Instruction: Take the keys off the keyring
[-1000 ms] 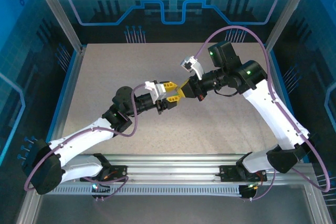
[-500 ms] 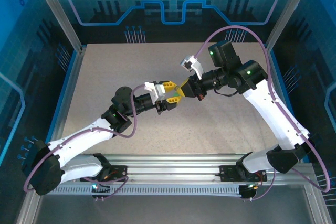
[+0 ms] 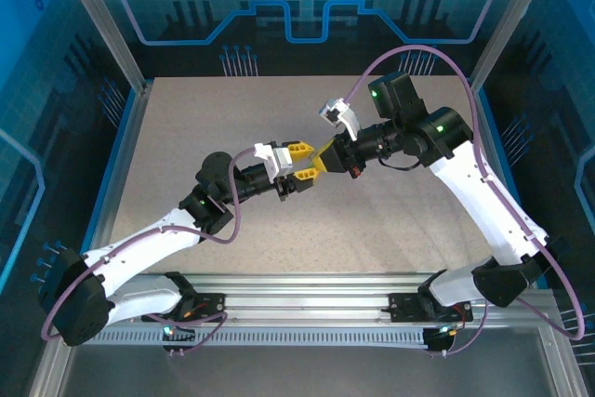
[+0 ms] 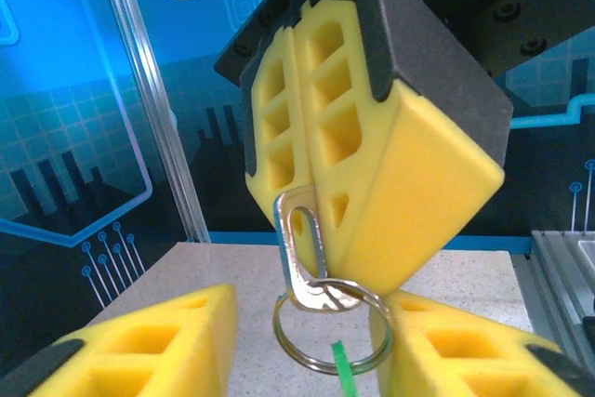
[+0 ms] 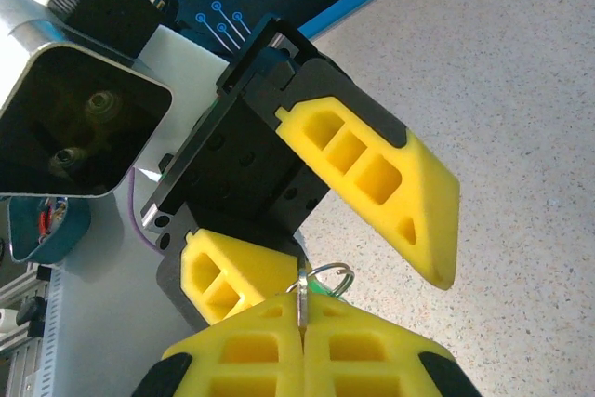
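My right gripper is shut on a flat silver metal piece with a long slot. A split keyring hangs from that piece. A thin bright-green part of the key pokes from the ring's lower edge, and the rest of the key is cut off. My left gripper is open, and its yellow fingers straddle the ring, which rests against the right-hand one. In the top view, the left gripper and right gripper meet tip to tip above mid-table. The keyring shows below the right gripper's shut fingers.
The speckled grey tabletop lies below both arms. Blue side walls and aluminium posts fence it in. A metal rail runs along the near edge by the arm bases.
The left gripper has hardly moved, staying at the right gripper's tips. The right arm has hardly moved.
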